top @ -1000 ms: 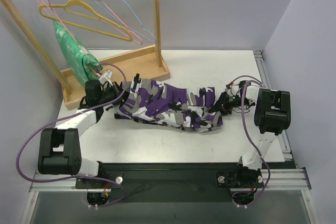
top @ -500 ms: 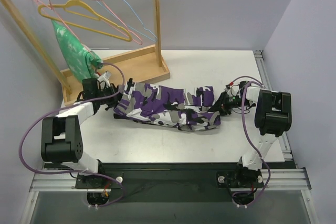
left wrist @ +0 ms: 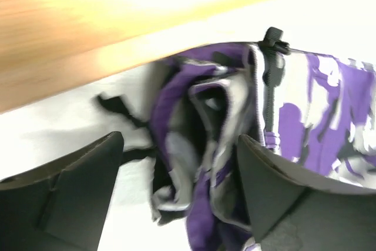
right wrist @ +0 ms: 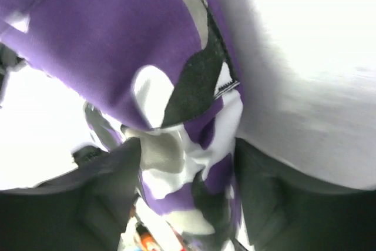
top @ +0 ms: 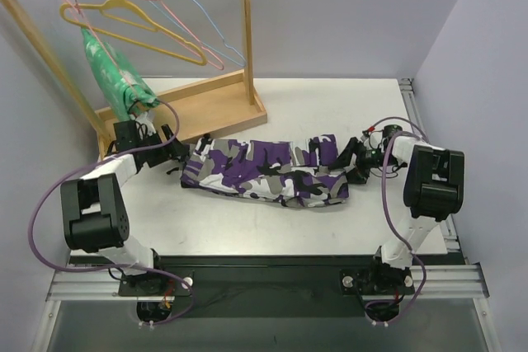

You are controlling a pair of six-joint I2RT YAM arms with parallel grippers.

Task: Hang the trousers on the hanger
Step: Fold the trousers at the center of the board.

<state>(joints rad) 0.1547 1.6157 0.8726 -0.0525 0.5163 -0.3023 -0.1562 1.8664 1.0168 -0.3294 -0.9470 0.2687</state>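
Observation:
The camouflage trousers point(top: 264, 172) lie stretched out flat across the middle of the table. My left gripper point(top: 176, 156) is at their left end; in the left wrist view my left gripper point(left wrist: 179, 139) stands open, the bunched trousers point(left wrist: 200, 145) lying loose between its fingers. My right gripper point(top: 354, 161) is at their right end. Seen from the right wrist, my right gripper point(right wrist: 187, 145) has its jaws apart with a fold of the trousers point(right wrist: 117, 45) in the gap. The yellow hanger point(top: 132, 24) hangs by its hook from the wooden rail at the back left, with nothing on it.
A wooden rack point(top: 246, 30) stands at the back left on a wooden base point(top: 210, 105), which also fills the top of the left wrist view point(left wrist: 88, 27). On its rail hang pink hangers point(top: 202, 45), a blue hanger point(top: 198, 7) and a green-and-white garment point(top: 114, 76).
Both grippers have opened and let go of the trousers. The left arm drew back to the left, and the trousers now lie straighter and flatter.

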